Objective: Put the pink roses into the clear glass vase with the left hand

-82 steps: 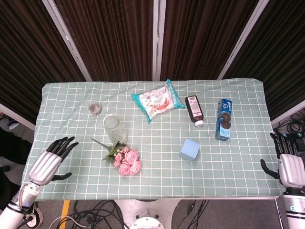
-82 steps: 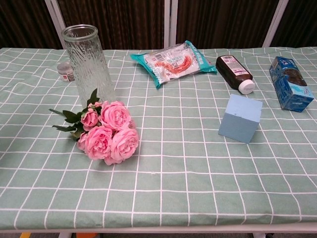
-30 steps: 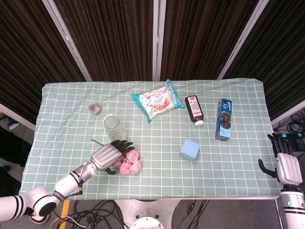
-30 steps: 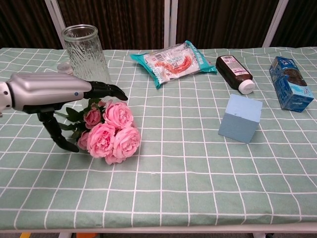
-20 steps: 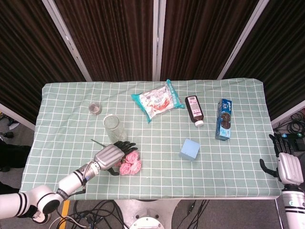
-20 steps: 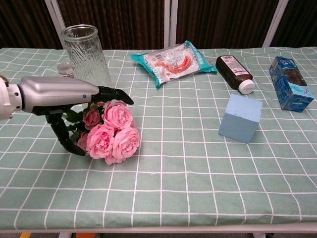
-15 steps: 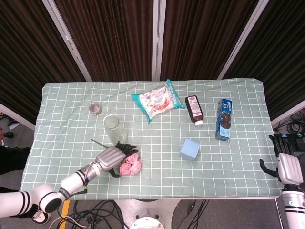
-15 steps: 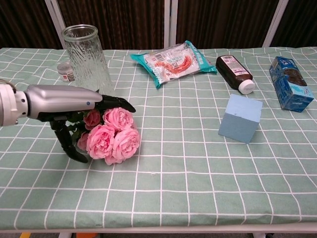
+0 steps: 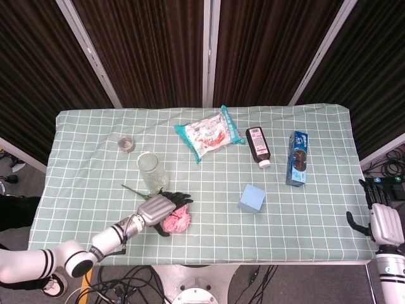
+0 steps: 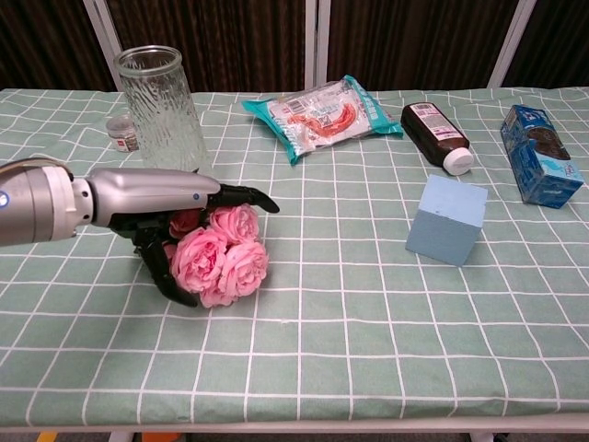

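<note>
The pink roses (image 9: 176,220) (image 10: 225,258) lie on the checked cloth, just in front of the clear ribbed glass vase (image 9: 152,171) (image 10: 164,106), which stands upright and empty. My left hand (image 9: 162,205) (image 10: 175,207) lies over the bunch's stem end. Its fingers (image 10: 241,196) stretch straight across the top of the blooms, and the thumb hooks down on the near side against them. The stems and leaves are mostly hidden under the hand. My right hand (image 9: 383,222) hangs off the table's right edge, holding nothing, fingers apart.
A small jar (image 9: 126,144) (image 10: 121,132) sits left of the vase. A snack bag (image 9: 209,133) (image 10: 322,115), a brown bottle (image 9: 258,145) (image 10: 437,136) and a blue carton (image 9: 297,158) (image 10: 541,155) lie further back. A light blue cube (image 9: 252,199) (image 10: 446,219) stands to the right.
My left hand came in from the table's left edge, reached over the roses and sank onto them. The bunch has shifted slightly to the right. The right hand has stayed put.
</note>
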Motion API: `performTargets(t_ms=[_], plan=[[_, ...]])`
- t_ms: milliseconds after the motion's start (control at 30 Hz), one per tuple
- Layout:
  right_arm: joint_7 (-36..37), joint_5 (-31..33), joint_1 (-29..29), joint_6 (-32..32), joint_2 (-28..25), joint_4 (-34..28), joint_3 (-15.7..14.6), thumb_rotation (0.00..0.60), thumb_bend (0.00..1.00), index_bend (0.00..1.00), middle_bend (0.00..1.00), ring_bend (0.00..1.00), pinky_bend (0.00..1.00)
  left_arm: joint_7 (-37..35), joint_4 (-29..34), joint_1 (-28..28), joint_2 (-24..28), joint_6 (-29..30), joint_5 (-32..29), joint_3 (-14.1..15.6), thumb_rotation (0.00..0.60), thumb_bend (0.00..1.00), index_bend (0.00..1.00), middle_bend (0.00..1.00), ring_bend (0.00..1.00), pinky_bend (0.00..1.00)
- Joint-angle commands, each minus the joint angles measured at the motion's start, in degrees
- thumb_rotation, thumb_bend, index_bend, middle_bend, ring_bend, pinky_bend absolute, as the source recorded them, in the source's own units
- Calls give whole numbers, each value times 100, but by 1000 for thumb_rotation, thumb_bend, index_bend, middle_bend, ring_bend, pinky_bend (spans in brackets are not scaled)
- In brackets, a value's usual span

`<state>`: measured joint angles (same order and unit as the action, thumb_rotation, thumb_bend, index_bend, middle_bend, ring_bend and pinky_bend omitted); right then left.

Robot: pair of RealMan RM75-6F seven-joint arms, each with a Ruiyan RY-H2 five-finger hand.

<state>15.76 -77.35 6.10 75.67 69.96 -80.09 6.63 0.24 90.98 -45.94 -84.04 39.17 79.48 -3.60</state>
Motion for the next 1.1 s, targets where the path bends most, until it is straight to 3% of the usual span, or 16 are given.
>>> performTargets(t_ms=[33,200,333,433,767,1100], plan=[[5,7,0,-15,3,11,-2,600,303,0,0,0,0,-96,-133,9,-101,105,42,9,600,0,83,40,56,257],[10,25,16,-73,20,37,-6,600,303,0,0,0,0,-327,-263,58,-226,322,205,52,600,3,205,249,221,352],[1,24,17,-76,23,37,-5,600,304,0,0,0,0,-555,-344,79,-278,453,366,101,600,27,378,391,368,467],[-8,30,14,-72,18,31,0,600,304,0,0,0,0,-781,-375,55,-270,457,503,169,600,47,461,470,401,501],[-78,53,6,-52,-27,-50,20,600,304,0,0,0,0,-1089,-359,179,12,813,705,290,600,103,525,530,469,572],[-127,-22,-83,128,-137,-229,-1,600,305,0,0,0,0,-563,257,831,785,1833,658,428,600,154,539,544,538,632]])
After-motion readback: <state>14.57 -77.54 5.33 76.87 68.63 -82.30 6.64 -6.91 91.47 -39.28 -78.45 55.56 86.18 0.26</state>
